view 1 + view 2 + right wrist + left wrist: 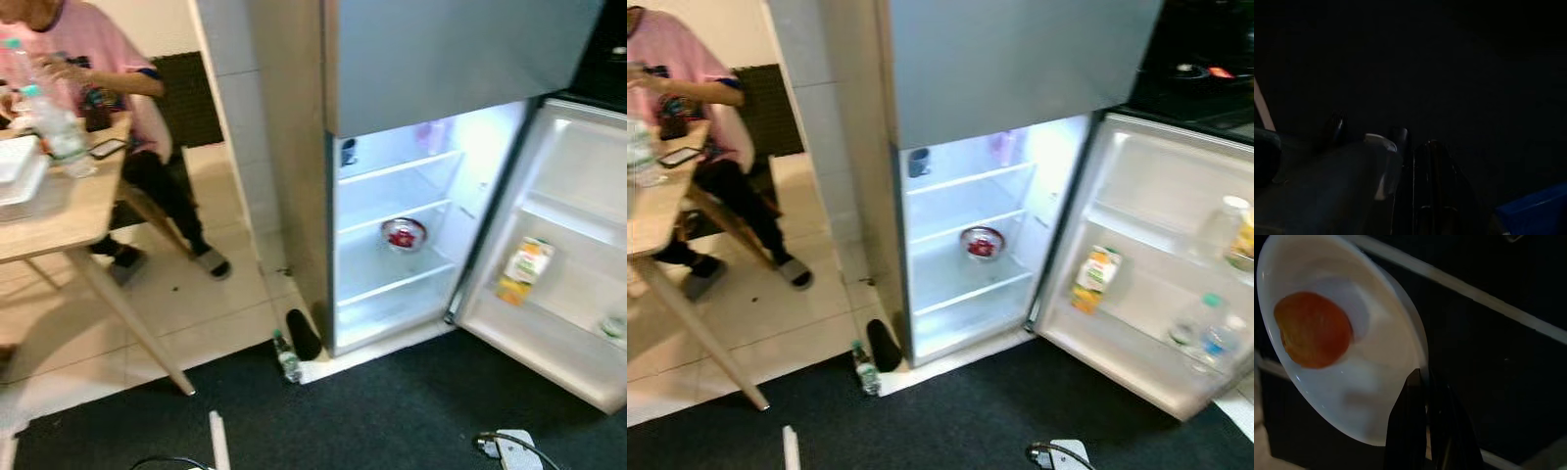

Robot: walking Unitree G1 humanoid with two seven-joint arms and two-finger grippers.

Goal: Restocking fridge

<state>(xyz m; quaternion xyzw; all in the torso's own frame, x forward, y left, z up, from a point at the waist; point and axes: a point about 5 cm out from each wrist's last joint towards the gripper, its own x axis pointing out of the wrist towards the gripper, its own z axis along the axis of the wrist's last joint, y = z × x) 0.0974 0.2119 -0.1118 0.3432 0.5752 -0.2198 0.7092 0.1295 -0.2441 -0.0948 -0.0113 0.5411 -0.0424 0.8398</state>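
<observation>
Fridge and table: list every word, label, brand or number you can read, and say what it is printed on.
No text can be read in any view.
Juice carton in the fridge door: green and orange print, too blurred to read.
Bottles in the door: labels too small.
Bottle on the floor: label blurred.
Bottles on the table: labels blurred.
White plate in the left gripper: no print.

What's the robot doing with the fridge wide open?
It is restocking the fridge. Its left gripper is pinching the rim of a white plate with an orange piece of food on it. The fridge door stands open, with a bowl on a shelf. A person sits at the table nearby.
</observation>
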